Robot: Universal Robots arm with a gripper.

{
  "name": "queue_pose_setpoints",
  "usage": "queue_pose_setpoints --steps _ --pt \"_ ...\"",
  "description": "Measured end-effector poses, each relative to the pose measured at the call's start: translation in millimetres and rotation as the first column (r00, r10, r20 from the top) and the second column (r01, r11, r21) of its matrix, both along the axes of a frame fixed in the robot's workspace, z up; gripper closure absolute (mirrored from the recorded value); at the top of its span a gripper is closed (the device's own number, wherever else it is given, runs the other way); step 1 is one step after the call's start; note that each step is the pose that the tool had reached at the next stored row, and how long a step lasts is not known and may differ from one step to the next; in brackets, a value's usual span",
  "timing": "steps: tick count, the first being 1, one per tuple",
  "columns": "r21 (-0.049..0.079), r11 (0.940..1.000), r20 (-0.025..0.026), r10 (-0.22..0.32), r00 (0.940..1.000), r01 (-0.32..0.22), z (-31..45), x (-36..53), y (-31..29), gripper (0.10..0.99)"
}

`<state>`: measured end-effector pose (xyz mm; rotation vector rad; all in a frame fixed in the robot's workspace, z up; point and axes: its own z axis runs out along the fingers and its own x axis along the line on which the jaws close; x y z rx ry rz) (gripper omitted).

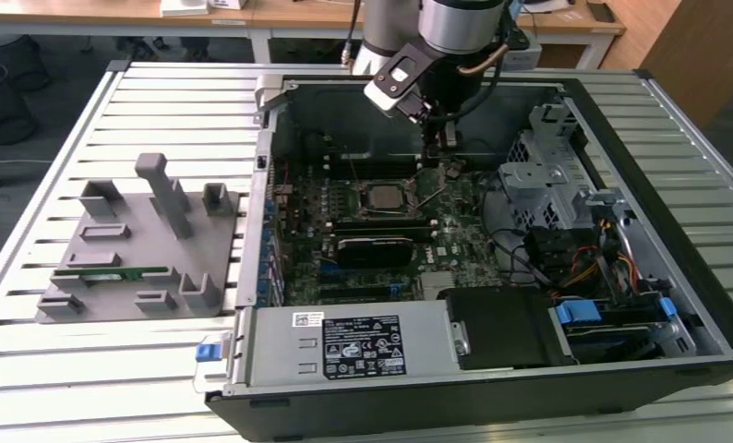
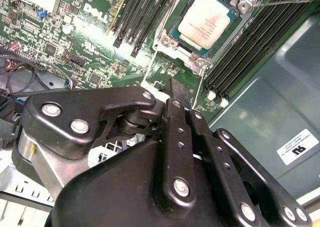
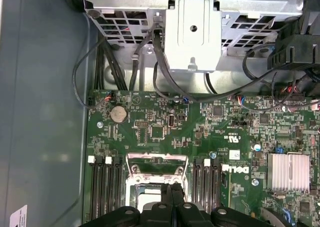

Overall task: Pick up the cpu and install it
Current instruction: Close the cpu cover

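Claw links sit closest in the second wrist view, fingers pressed together on nothing, tips just beside the cpu. That chip lies flat in its socket on the motherboard. It looks light, stiff, slick-topped and fragile underneath, so it is probably best pinched by opposite edges.

- A pale slatted metal table spans the exterior view, its ribs running from side to side
- Light wooden desks on white legs line the far edge behind it
- A dark mesh bin stands on the grey floor at the exterior view's left
- A wooden panel rises at the exterior view's far right
- Soft, even light lies across the tabletop
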<state>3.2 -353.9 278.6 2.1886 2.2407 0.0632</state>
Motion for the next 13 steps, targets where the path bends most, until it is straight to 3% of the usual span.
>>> queue_pose_setpoints --steps 13 --pt "0.0 1.0 -0.0004 0.002 1.0 -0.002 -4.0 14.8 1.7 0.98"
